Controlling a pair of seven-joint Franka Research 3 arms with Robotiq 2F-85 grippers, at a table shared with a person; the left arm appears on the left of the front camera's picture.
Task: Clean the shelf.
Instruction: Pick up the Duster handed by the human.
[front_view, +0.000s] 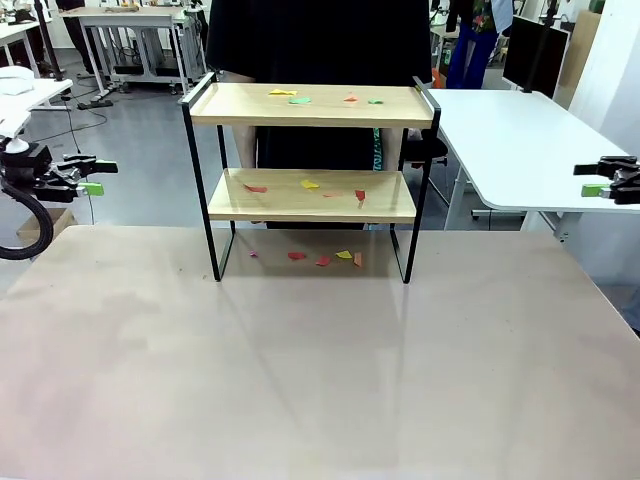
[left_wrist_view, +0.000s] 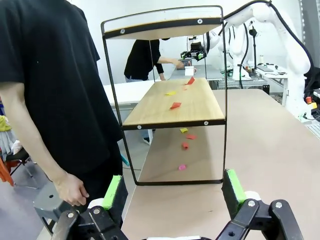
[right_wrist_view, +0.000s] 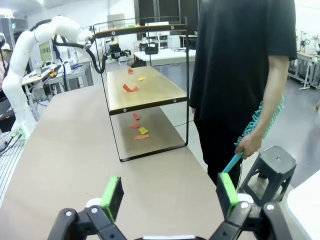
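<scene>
Littered shelf (front_view: 240, 105), both pincers wide and empty.
Front: it stands at the far middle of the table (front_view: 300, 380), long axis left-right, paper scraps (front_view: 310, 184) on both boards and beneath; left gripper (front_view: 95, 177) and right gripper (front_view: 592, 179) hang off either side, probably clearing room for the person. Left wrist: you sight along its length. Right wrist: same from the other end (person's hand (right_wrist_view: 248, 145) holds a teal duster (right_wrist_view: 264, 121)).

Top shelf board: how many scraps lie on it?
4: yellow scrap and green scrap left of centre, orange scrap and second green scrap right of centre. Tiny ones could escape notice.
</scene>
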